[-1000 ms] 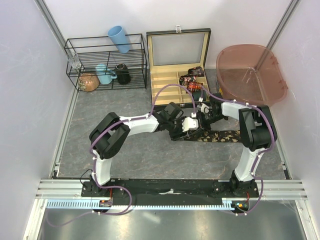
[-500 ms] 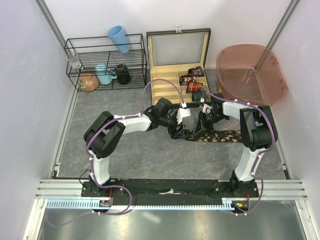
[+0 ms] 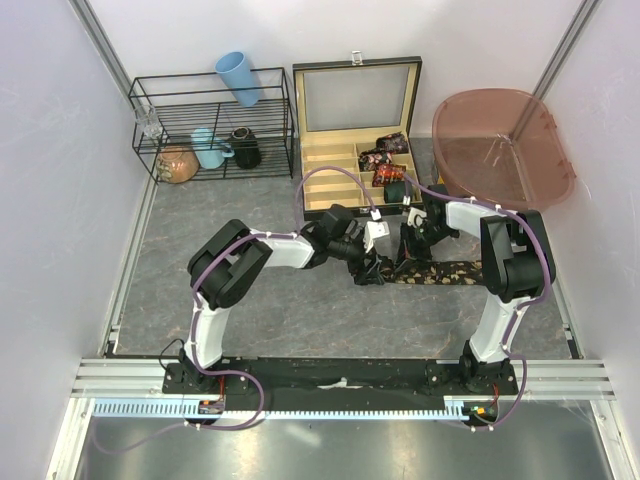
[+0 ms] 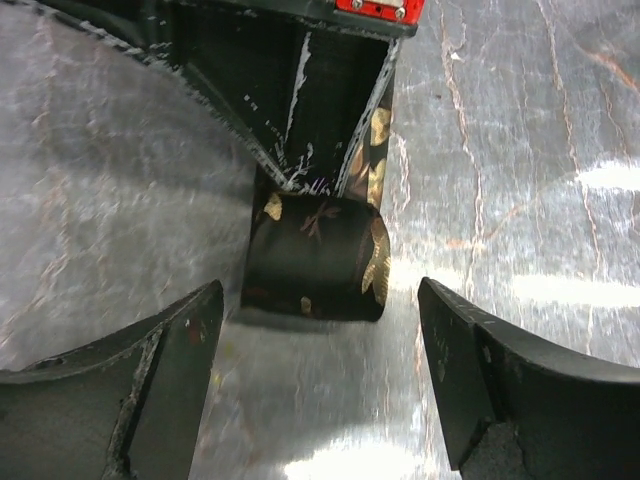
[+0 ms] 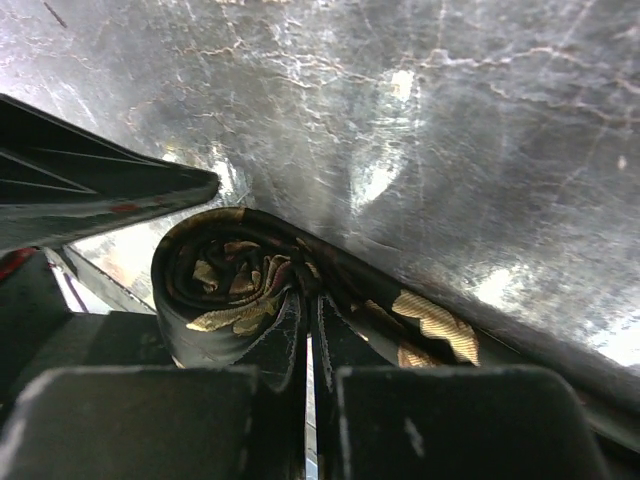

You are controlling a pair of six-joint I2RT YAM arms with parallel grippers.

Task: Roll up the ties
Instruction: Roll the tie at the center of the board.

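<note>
Dark leaf-print fabric necktie (image 3: pixel 373 270), partly coiled, lies on the grey marbled surface (image 3: pixel 300 320) just right of centre in the top view. Left fingers (image 4: pixel 180 350) are wide open, starting to close around the coil. Right fingers (image 5: pixel 150 420) stay clamped on it, so the roll looks likely to hold.

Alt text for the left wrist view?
A partly rolled dark tie with tan prints lies on the grey table, just ahead of the open left claw. The right claw grips it from the frame's top.
</note>
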